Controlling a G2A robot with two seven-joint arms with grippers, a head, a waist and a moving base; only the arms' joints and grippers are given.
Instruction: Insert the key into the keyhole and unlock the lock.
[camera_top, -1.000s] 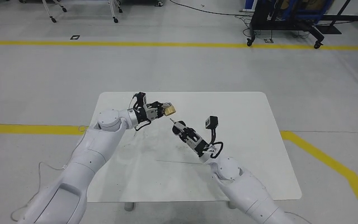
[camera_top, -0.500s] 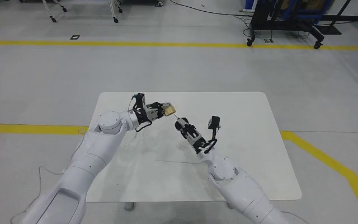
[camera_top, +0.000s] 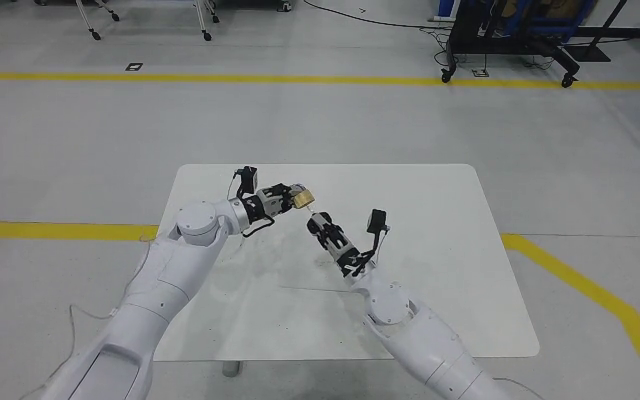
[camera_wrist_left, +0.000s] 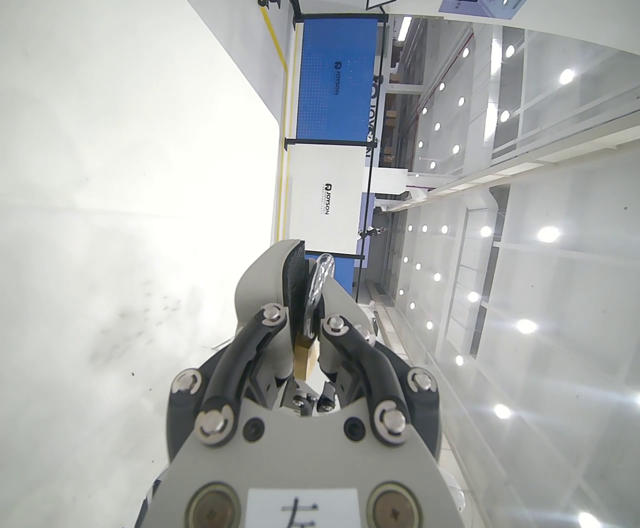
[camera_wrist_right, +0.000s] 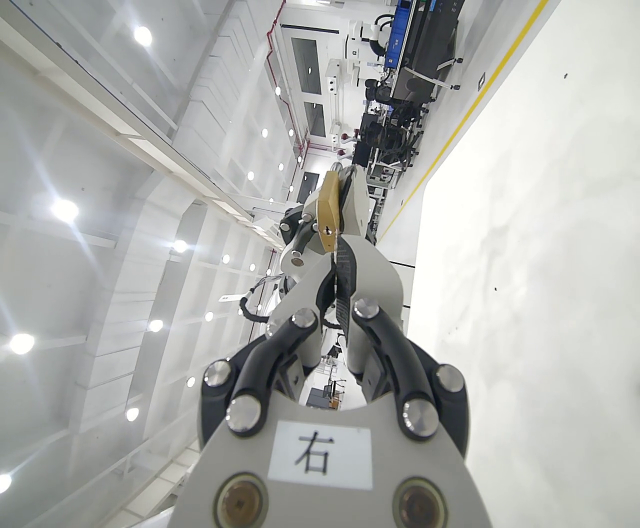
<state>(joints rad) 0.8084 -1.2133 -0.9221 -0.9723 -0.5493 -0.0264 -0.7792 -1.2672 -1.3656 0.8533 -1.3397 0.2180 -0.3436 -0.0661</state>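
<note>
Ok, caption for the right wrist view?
Right gripper holds key at the keyhole of the brass padlock in the left gripper.

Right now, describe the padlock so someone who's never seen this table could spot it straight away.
Find the white table; above its far side, left of the middle, the left gripper hangs in the air. The padlock is the small block clamped in it. It is the only brass-coloured thing among the white and black robot parts.

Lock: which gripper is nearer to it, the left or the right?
Left. The left gripper is shut on the lock and so touches it. The right gripper is close to the lock's keyhole end, with the key between them.
</note>
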